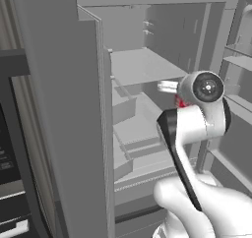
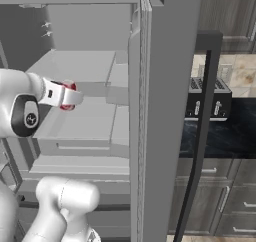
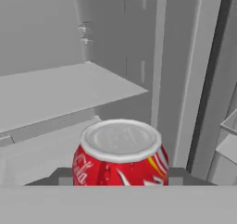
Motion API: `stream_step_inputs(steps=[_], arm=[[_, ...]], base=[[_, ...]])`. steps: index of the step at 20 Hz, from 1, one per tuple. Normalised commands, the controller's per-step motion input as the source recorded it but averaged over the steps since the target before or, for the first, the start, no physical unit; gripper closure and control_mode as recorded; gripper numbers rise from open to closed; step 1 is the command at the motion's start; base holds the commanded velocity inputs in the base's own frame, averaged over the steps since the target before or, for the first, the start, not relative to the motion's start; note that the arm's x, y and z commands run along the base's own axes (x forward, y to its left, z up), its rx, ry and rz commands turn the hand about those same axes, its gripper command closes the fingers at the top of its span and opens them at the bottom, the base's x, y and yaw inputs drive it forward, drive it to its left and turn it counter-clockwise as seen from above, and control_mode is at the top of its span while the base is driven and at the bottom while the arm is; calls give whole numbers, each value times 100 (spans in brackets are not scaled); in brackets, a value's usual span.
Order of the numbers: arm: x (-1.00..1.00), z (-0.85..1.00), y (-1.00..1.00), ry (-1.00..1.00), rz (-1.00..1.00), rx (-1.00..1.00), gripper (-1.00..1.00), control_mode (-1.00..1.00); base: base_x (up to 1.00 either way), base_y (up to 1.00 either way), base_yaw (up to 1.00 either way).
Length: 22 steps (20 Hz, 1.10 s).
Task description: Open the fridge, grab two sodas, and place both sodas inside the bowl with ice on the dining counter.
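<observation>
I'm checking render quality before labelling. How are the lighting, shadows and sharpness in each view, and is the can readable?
Left base view: flat grey light, soft edges, the can just a red sliver behind the arm. Right base view: the fridge evenly lit, no glare. Hand view: the can near, lettering blurred, faint shading under the shelf; the pincer hugs it.

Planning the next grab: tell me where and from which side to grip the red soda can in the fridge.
Grip the red can across its round side wall, below the silver lid, coming level from the open front of the fridge. It stands upright on a shelf, so opposite sides are free. The gripper already straddles it that way, a finger tip at either side.
</observation>
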Motion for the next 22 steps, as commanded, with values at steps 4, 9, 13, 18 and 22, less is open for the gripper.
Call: stream_step_inputs(steps=[4,9,13,18,22], arm=[[-66,12,5,9,6,7,100,-100],[-56,14,6,15,7,3,100,-100],[-40,7,10,13,5,0,100,-100],[-48,0,8,6,0,0,100,-100],[-59,3,0,0,0,0,100,-100]], base=[[0,0,0],[0,0,0],[0,0,0],[0,0,0],[0,0,0]])
